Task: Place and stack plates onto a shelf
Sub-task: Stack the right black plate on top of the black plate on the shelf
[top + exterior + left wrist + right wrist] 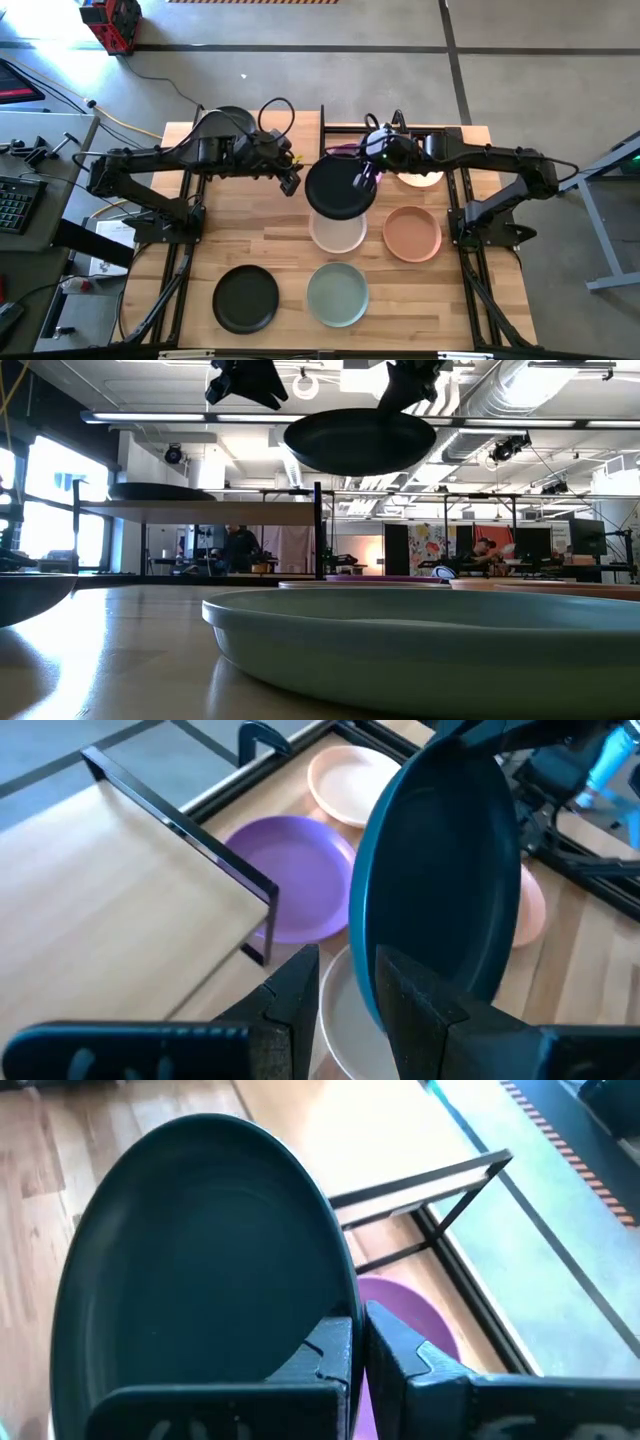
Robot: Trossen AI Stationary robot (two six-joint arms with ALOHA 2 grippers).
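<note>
Plate [340, 187], black, round, shallow-rimmed

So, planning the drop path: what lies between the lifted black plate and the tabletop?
In the high view the cream plate sits partly beneath the lifted black plate; the low view shows open air under it.

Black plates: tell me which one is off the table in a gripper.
The black plate at mid-table, pinched by its rim in the right gripper. One black plate lies on the tabletop at the near left; another sits on the shelf.
</note>
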